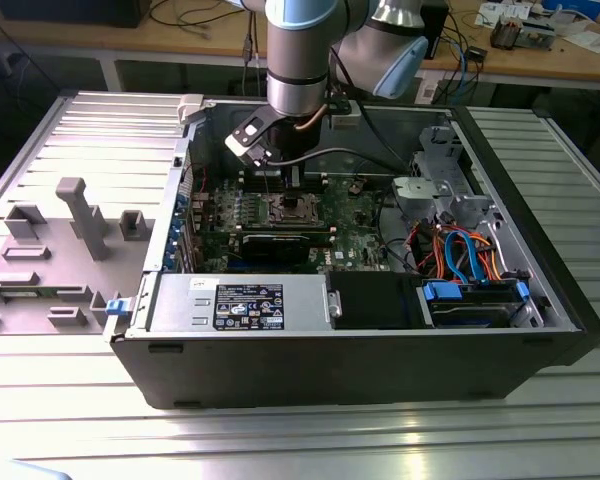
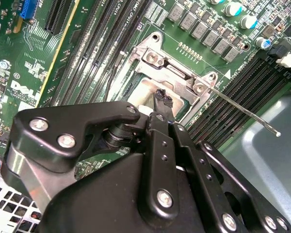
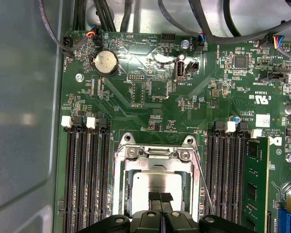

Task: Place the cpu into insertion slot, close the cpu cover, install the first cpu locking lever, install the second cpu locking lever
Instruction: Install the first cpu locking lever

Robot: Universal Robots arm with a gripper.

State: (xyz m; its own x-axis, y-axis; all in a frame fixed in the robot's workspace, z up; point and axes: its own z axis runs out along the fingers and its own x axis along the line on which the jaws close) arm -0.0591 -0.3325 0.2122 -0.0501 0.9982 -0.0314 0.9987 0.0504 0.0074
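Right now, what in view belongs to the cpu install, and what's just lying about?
Job:
cpu, in its socket
cpu cover, framing it
locking lever
gripper, over the socket

Lying about:
coin battery
memory stick
labelled power-supply box
blue drive caddy
grey fixture tray

I saw white print across the board (image 3: 150,111); at its six o'clock in the exterior view, the supply (image 1: 180,300) bore a label (image 1: 248,305).
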